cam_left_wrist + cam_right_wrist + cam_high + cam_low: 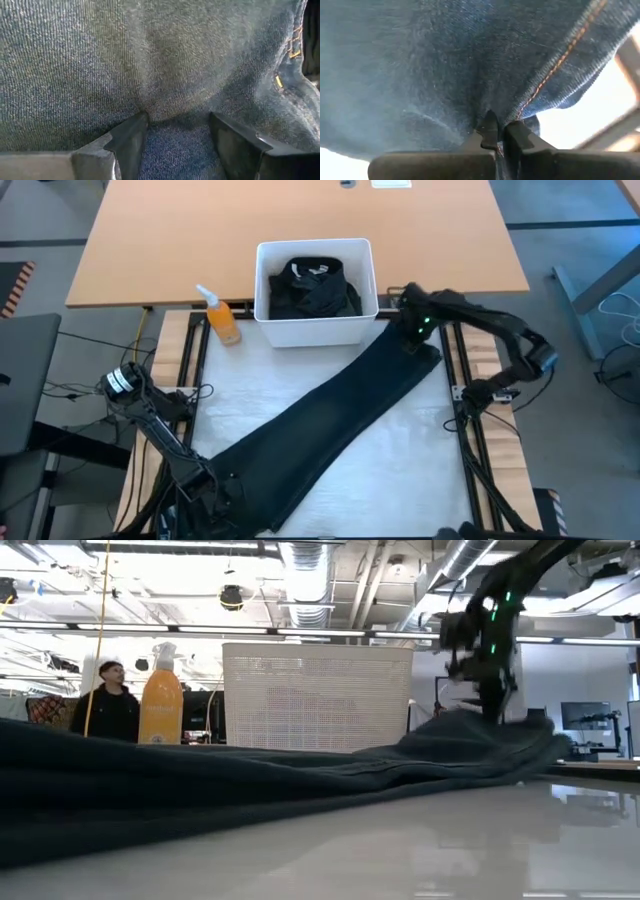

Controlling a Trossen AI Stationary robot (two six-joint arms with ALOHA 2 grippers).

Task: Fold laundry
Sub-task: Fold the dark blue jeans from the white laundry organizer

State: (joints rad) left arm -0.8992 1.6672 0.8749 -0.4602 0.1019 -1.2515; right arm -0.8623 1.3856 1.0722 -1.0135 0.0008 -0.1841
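My right pincer point(499, 131) is clenched on the far hem of the dark denim garment point(340, 415), stretched diagonally across the table point(420, 460), while my left pincer point(175, 137) stands released, straddling the near end for spreading.

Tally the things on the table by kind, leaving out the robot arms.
Jeans, spread flat: 1
Dark clothes in the bin, bunched together so a piece count is not possible: 1 pile
White bin: 1
Orange spray bottle: 1
Total: 4
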